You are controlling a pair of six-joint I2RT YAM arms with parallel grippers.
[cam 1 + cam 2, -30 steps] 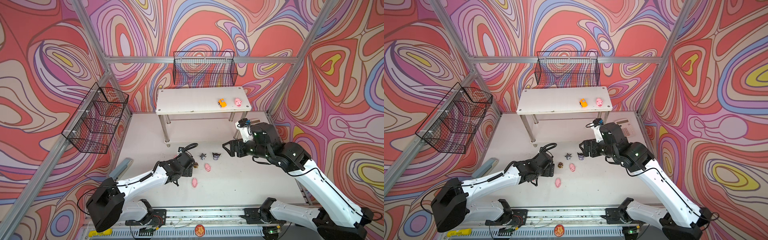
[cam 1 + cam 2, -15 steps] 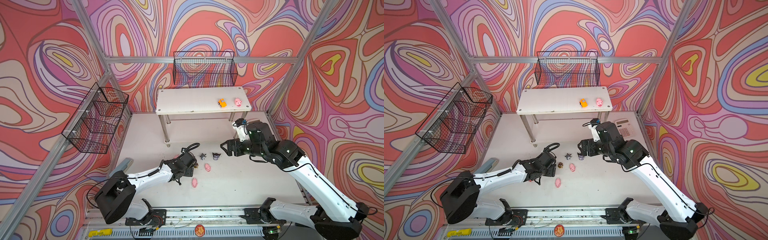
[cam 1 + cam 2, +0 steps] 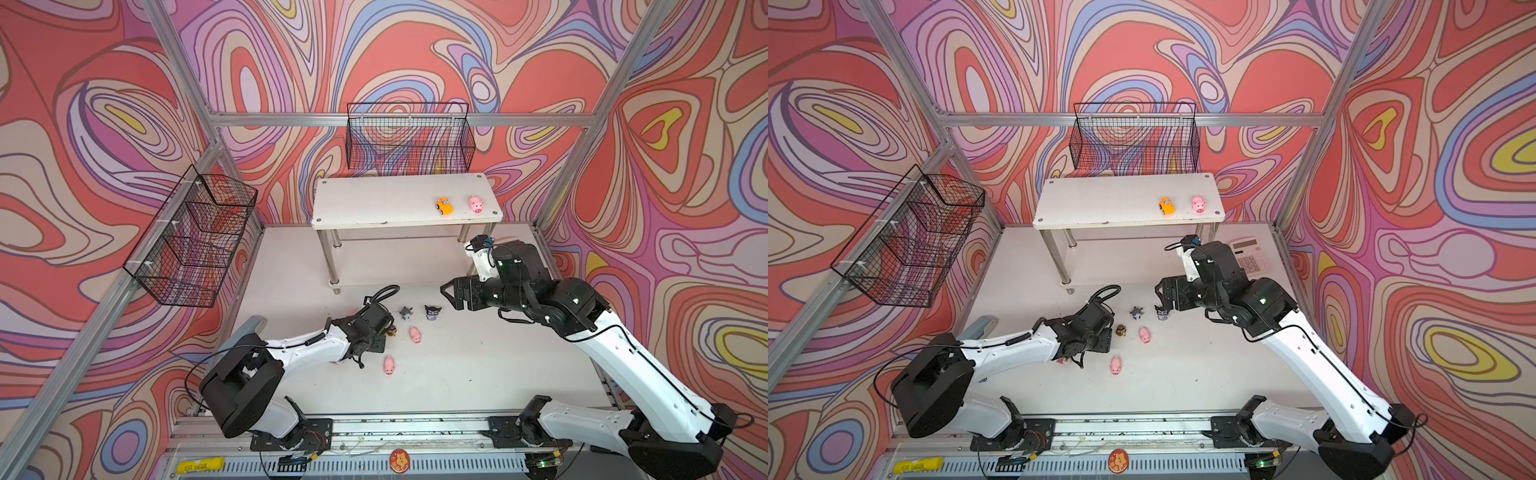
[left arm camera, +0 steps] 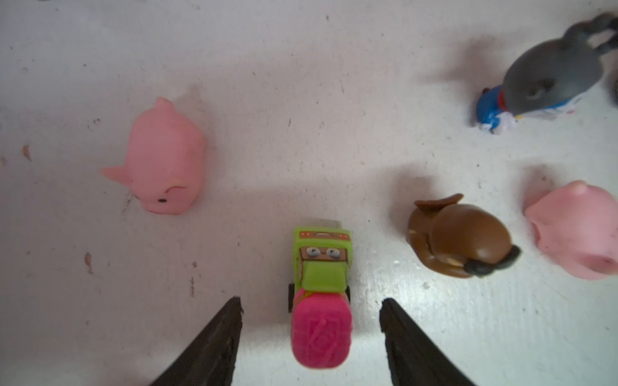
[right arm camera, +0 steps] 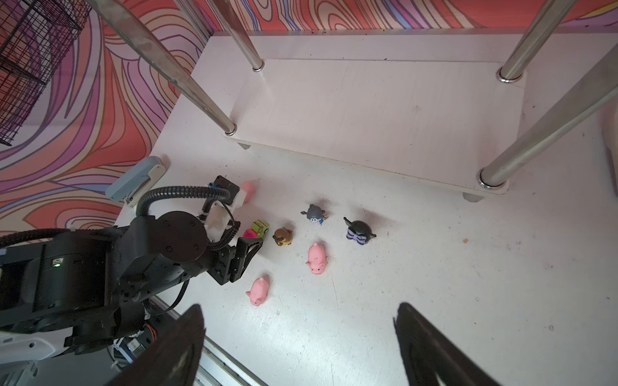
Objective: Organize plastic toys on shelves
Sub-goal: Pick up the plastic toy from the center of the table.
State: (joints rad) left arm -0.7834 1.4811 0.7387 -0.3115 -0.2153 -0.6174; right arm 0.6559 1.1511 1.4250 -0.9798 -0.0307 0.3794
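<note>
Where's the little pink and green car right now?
In the left wrist view, the pink-green car sits on the table between the fingers of the open left gripper, untouched. The brown figurine is its nearest neighbour.

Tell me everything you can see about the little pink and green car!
The pink and green car looks like plastic: a lime-green body with a cartoon face and two round eyes, a hot-pink block at one end with a swirl pressed into it, and tiny black wheels. It stands upright on its wheels on the white table. It sits between the open fingers of the left gripper, with a gap on each side, so nothing grips it.
</note>
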